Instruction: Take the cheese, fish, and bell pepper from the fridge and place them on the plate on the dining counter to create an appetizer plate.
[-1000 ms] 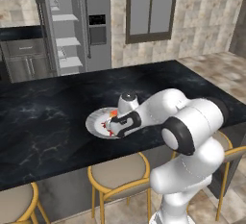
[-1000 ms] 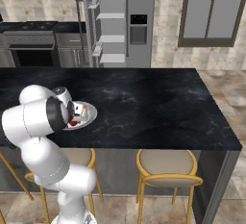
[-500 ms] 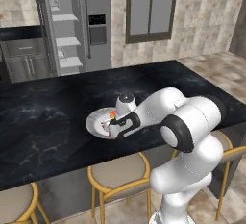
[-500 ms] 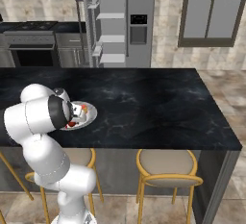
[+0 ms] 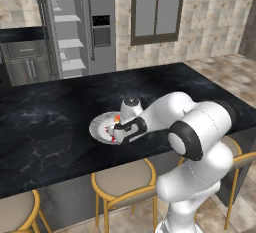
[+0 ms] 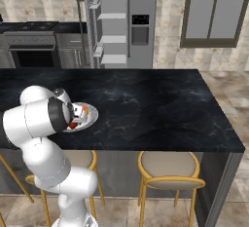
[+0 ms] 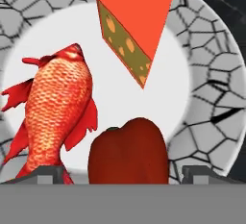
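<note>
On the plate [image 7: 211, 74] lie the orange cheese [image 7: 134, 26] wedge, the red-orange fish [image 7: 55, 107] and the dark-red bell pepper [image 7: 129, 153]. My gripper [image 7: 127, 175] hangs just above the plate, open, its fingertips [image 7: 45, 174] standing clear on either side of the pepper. The plate [image 5: 98, 127] rests on the black dining counter [image 5: 45, 127] near its front edge, with the gripper [image 5: 116, 133] over its near side. From the right, the plate [image 6: 91, 117] peeks out beside the gripper [image 6: 75, 120]. The fridge [image 5: 100, 27] stands behind with one door open.
Gold-legged stools [image 5: 120, 182] line the counter's front edge below the plate. A stove and grey cabinets [image 6: 36, 50] stand at the back left. The fridge [image 6: 141, 21] shows pale shelves inside its open door. The dark counter [image 6: 160, 109] stretches to the right.
The jaws have spread wide and let go of the bell pepper, which now rests on the plate. The hand has stayed over the plate.
</note>
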